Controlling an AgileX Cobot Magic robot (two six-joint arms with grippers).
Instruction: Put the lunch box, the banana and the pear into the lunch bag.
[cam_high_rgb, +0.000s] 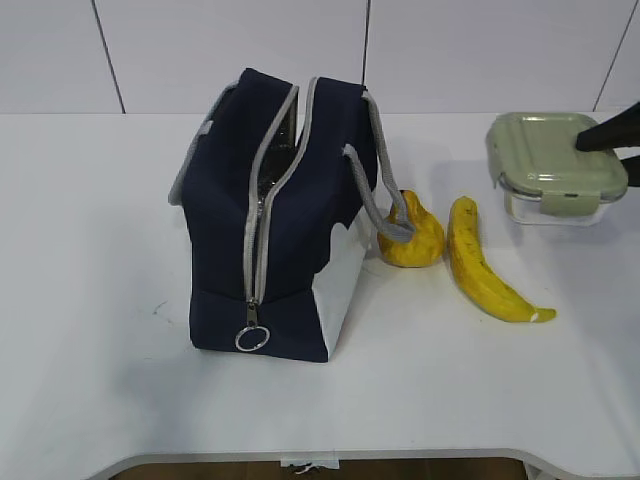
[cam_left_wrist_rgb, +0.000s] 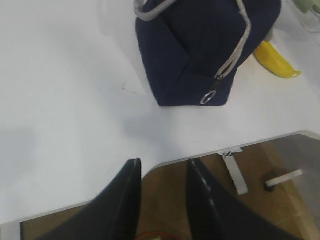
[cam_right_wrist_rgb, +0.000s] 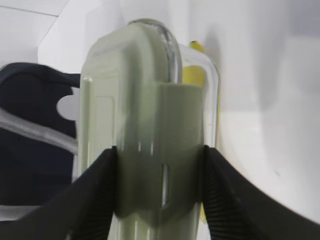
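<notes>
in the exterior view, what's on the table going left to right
lunch bag → pear → banana → lunch box → right gripper, closed on the lunch box at the right edge

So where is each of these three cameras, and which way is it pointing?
Exterior: in front of the table, looking down at a slant at the bag, pear, banana and box; the right gripper enters at the right edge.
Left wrist: above the table's near edge, facing the bag; the left gripper is empty.
Right wrist: close on the box, clamped by black fingers.
All three show the bag.
</notes>
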